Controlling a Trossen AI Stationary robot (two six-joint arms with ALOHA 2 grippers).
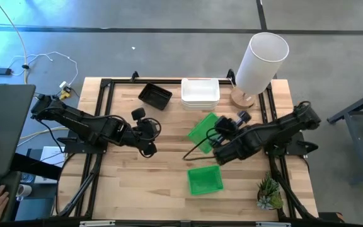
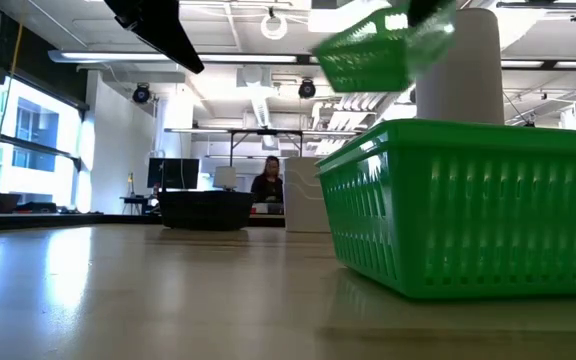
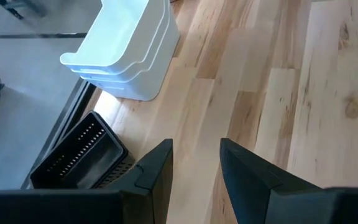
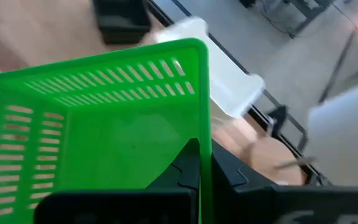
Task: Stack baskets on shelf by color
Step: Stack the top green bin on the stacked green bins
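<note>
A: High view. Right gripper (image 1: 214, 140) is clamped on the rim of a green basket (image 1: 203, 128), which is tilted and off the table (image 1: 137, 183). A second green basket (image 1: 205, 179) sits flat on the wood nearer the front edge, apart from the held one.

B: White ones?

A: White baskets (image 1: 200, 92) are nested in a stack at the back edge, with a black basket (image 1: 154, 96) just to their left. The tall white cylinder (image 1: 261, 61) stands on a round wooden base at the back right corner, near the white stack. A small plant (image 1: 270, 194) is at the front right. The left gripper (image 1: 149, 131) hovers over bare wood at centre left, holding nothing.

B: Low view?

A: The resting green basket (image 2: 468, 205) fills the right side and hides the cylinder's base. The lifted green basket (image 2: 368, 52) hangs tilted above it, partly in front of the white cylinder (image 2: 460, 60). A person sits at a desk far back in the room.

B: Left wrist?

A: The left fingers (image 3: 157, 171) stand parted with only table plank between them. Beyond them lie the white stack (image 3: 126, 53) and the black basket (image 3: 79, 155), both by the table's edge frame.

A: Right wrist. The right fingers (image 4: 185, 165) are pinched together on the green basket's wall (image 4: 104, 130). The basket blocks most of the table. Past it, the white stack (image 4: 222, 81) and a black basket (image 4: 120, 18) show blurred.
</note>
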